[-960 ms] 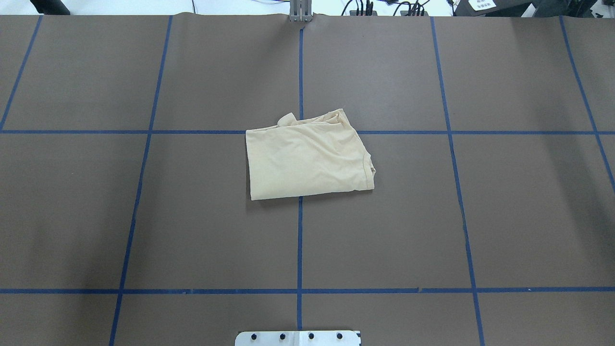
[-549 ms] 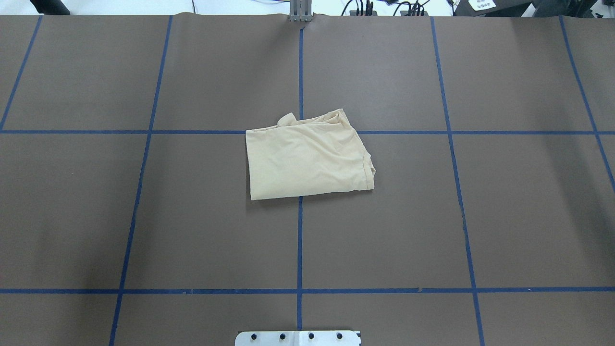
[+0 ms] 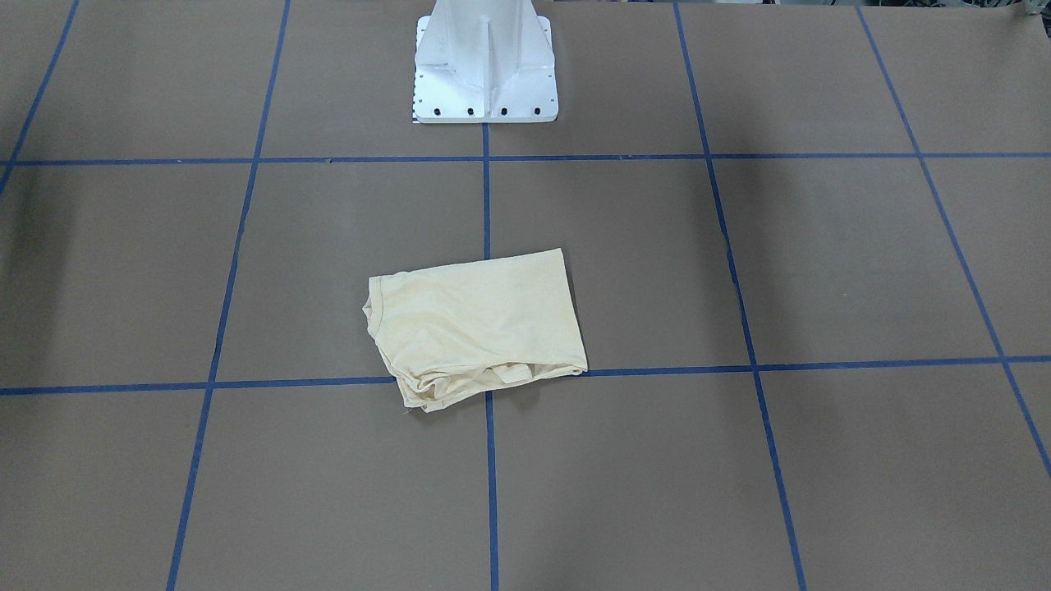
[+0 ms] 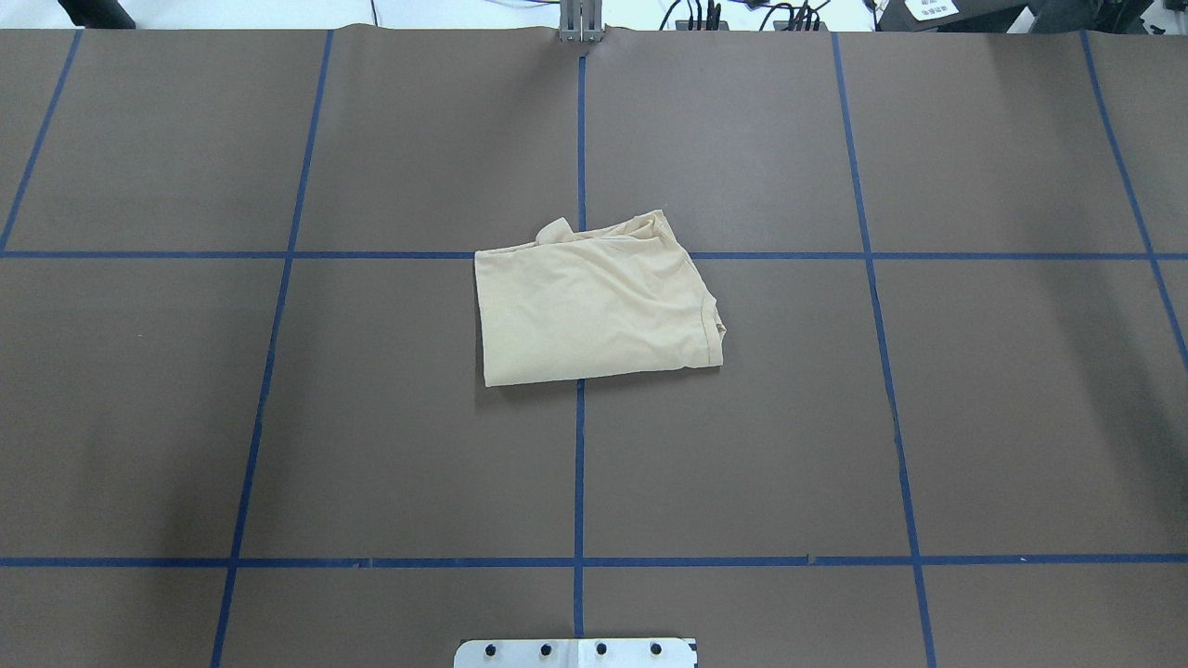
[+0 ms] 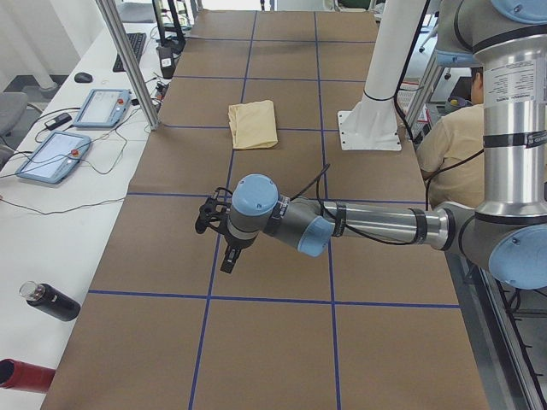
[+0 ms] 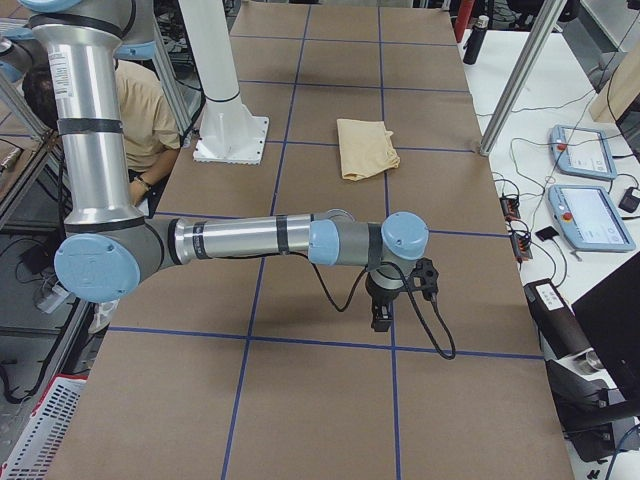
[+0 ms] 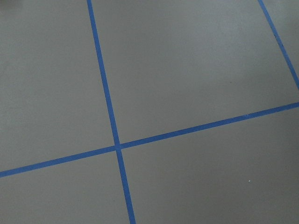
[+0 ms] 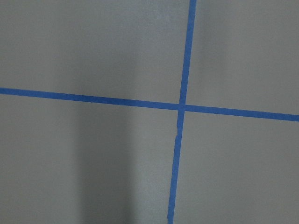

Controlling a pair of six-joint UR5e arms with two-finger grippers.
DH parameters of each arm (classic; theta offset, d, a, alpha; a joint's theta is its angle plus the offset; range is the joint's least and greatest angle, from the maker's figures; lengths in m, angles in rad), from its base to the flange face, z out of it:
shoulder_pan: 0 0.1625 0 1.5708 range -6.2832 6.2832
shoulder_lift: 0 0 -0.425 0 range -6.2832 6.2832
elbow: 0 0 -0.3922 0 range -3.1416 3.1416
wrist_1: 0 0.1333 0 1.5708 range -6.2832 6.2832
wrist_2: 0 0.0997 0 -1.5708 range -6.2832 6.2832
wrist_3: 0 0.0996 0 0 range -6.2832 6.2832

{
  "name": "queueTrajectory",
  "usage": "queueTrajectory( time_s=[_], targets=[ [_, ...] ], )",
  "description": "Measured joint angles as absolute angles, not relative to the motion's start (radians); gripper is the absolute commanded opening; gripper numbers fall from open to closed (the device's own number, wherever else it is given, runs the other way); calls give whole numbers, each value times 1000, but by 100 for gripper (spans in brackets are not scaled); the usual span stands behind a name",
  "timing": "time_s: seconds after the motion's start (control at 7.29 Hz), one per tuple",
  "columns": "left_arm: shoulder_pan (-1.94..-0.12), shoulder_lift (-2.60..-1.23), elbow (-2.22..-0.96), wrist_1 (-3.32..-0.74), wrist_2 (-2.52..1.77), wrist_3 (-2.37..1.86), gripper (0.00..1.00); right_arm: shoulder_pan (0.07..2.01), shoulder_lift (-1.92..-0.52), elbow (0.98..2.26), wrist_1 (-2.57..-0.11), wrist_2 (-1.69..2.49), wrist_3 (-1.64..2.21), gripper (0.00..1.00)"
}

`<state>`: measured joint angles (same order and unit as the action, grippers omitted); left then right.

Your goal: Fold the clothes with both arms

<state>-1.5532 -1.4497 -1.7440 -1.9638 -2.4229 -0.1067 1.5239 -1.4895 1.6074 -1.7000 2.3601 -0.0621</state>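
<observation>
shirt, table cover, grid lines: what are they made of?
Shirt: soft matte knit, likely cotton jersey; it drapes and wrinkles. Table cover: matte brown sheet, paper or thin vinyl, unclear; faint ripples. Grid lines: blue tape, probably masking; small breaks show.

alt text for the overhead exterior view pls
A pale cream-yellow shirt, folded into a rough rectangle with its far edge bunched, lies near the middle of a brown table marked with a grid of blue tape lines. A white base plate shows at the bottom edge.
</observation>
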Motion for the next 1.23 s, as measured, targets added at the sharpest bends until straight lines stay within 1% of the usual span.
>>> queueTrajectory(
  time_s=[0.41, 0.69, 1.23],
  targets=[
    [-1551, -1488, -1704, -2003, -2426, -106, 99, 1523, -1489, 1615, -1698, 2392, -65, 100],
    [-1544, -1518, -1714, -2006, -2428, -111, 100, 1521, -1490, 1619, -1698, 2393, -66, 100],
    [-1517, -1528, -1724, -2011, -2428, -113, 99, 1486, -1477, 1658, -1697, 2380, -63, 100]
  ],
)
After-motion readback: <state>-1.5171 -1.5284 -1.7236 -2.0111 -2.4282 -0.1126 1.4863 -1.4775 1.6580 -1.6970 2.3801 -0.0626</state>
